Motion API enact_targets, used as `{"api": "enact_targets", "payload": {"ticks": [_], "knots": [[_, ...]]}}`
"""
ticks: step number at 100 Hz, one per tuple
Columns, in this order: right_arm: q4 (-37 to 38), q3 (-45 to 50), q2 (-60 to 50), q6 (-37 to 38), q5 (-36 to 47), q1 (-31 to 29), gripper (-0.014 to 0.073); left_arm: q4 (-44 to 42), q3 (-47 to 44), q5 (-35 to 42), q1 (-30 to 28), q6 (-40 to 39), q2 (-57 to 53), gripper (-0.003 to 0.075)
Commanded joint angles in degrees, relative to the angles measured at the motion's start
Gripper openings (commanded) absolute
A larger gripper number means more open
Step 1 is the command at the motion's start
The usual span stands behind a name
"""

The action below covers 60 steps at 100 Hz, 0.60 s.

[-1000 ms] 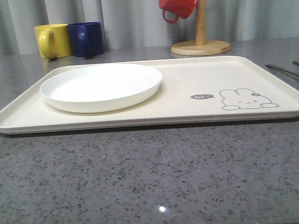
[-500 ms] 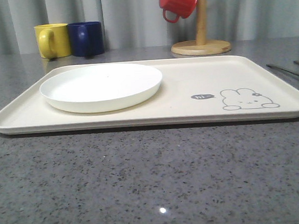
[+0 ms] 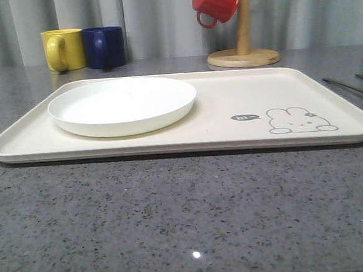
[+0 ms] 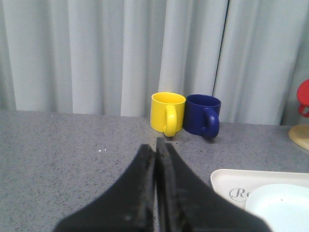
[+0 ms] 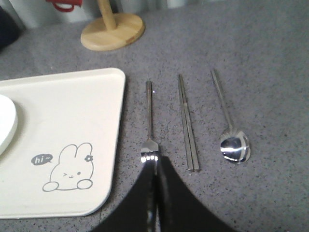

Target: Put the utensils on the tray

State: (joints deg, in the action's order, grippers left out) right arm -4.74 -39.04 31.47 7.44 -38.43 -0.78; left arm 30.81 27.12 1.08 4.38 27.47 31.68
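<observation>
The utensils lie side by side on the grey counter, just off the tray's right edge: a fork (image 5: 149, 116) nearest the tray, chopsticks (image 5: 187, 123), then a spoon (image 5: 234, 145). Their handle ends show at the right of the front view (image 3: 347, 86). The cream tray (image 3: 241, 97) carries a rabbit drawing (image 5: 67, 169). My right gripper (image 5: 156, 162) is shut, its tips over the fork's tined end and hiding the tines. My left gripper (image 4: 156, 145) is shut and holds nothing, hovering over bare counter near the tray's far left corner (image 4: 227, 181).
A round white plate (image 3: 122, 104) sits on the tray's left half. A yellow mug (image 3: 63, 49) and a blue mug (image 3: 105, 47) stand behind the tray by the curtain. A red mug (image 3: 216, 1) hangs on a wooden stand (image 3: 244, 54).
</observation>
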Motion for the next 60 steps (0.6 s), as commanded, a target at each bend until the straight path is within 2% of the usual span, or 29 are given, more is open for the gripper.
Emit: {"api": "enact_targets", "payload": {"ticks": [1, 10, 15, 22, 35, 41, 60], "knots": [[-0.6, -5.5, 6.06, -0.05, 0.83, -0.16, -0.0068, 0.51, 1.51, 4.19, 0.58, 0.0, 0.06, -0.0017], [-0.74, -7.5, 11.19, -0.05, 0.97, -0.16, -0.0058, 0.51, 1.51, 4.19, 0.58, 0.0, 0.06, -0.0017], [-1.2, -8.14, 13.46, -0.05, 0.7, -0.16, -0.002, 0.51, 1.51, 4.19, 0.58, 0.0, 0.06, -0.0017], [-1.92, -8.4, 15.68, -0.05, 0.6, -0.16, 0.0091, 0.51, 1.51, 4.19, 0.58, 0.0, 0.06, -0.0017], [-2.08, -8.4, 19.22, -0.05, -0.25, -0.16, 0.0375, 0.51, 1.51, 4.19, 0.58, 0.0, 0.06, -0.0017], [-2.08, -8.4, 20.12, -0.24, -0.5, -0.16, 0.0451, 0.51, 1.51, 4.19, 0.58, 0.0, 0.06, -0.0017], [-2.5, -10.55, 24.33, -5.52, -0.73, -0.03, 0.0465, 0.51, 1.51, 4.19, 0.58, 0.0, 0.06, -0.0017]]}}
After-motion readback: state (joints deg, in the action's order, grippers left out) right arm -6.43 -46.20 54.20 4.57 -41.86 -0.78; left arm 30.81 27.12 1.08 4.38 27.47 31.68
